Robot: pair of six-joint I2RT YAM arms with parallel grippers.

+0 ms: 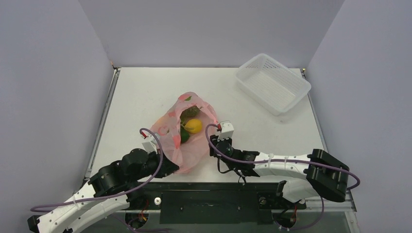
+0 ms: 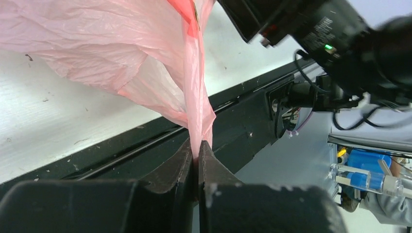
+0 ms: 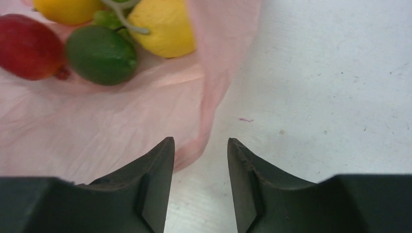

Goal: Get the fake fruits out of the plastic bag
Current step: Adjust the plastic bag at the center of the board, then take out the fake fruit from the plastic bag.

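The pink plastic bag (image 1: 182, 133) lies mid-table with fruits inside. My left gripper (image 2: 197, 145) is shut on a pinched fold of the bag (image 2: 145, 63) at its near left corner (image 1: 165, 162). My right gripper (image 3: 200, 143) is open and empty, its left finger over the bag's right edge (image 3: 214, 97); in the top view it sits just right of the bag (image 1: 219, 138). Inside the bag I see the yellow lemon (image 3: 163, 26), the dark green oval (image 3: 101, 54), the red round one (image 3: 26, 46) and the orange-yellow ball (image 3: 68, 9). The top view shows the lemon (image 1: 193, 125) and the grey-green melon (image 1: 190, 112).
A white perforated basket (image 1: 273, 82) stands empty at the back right. The table's black front rail (image 2: 145, 141) runs just below the left gripper. The right arm's black body (image 2: 316, 34) hangs close above the bag in the left wrist view.
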